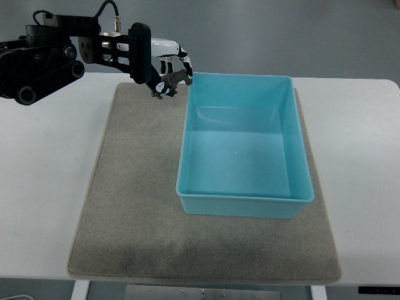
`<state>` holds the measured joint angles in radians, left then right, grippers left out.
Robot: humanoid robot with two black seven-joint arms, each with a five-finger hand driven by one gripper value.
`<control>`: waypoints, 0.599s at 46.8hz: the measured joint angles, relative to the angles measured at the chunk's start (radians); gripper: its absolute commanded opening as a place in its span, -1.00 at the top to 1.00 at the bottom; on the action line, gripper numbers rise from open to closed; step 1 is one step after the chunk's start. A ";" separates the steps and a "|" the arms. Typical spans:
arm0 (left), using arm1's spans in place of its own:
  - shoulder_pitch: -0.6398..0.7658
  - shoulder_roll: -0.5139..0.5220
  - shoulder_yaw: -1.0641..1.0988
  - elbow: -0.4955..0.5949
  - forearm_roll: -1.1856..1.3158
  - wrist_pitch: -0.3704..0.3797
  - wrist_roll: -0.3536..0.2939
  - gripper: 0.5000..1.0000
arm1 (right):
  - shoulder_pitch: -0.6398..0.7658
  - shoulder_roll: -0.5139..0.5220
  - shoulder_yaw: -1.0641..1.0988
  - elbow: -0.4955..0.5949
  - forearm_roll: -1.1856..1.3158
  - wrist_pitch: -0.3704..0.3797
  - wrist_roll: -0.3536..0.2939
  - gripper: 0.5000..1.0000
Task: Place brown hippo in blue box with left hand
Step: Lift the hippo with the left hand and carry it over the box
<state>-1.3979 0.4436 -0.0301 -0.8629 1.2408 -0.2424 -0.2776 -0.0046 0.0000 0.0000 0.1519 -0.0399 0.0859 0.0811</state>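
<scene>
My left hand (170, 74) reaches in from the upper left and is shut on the small brown hippo (177, 77), holding it just above the mat's far edge. The hippo sits close to the far-left corner of the blue box (187, 156), just outside its rim. The box is open, holds nothing, and stands on the right half of the mat. Part of the hippo is hidden by my fingers (164, 65).
A beige mat (125, 206) covers the middle of the white table (44, 187). My black left arm (44, 59) spans the upper left corner.
</scene>
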 measured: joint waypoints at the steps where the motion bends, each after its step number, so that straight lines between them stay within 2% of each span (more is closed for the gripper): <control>1: -0.004 -0.001 -0.002 -0.004 0.000 0.003 0.000 1.00 | 0.000 0.000 0.000 0.000 0.000 0.000 0.000 -0.74; 28: -0.015 -0.046 -0.031 -0.065 -0.001 0.036 -0.002 1.00 | 0.000 0.000 0.000 0.000 0.000 0.000 0.000 -0.74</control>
<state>-1.4133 0.3972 -0.0611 -0.9282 1.2395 -0.2067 -0.2795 -0.0045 0.0000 0.0000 0.1519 -0.0399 0.0859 0.0813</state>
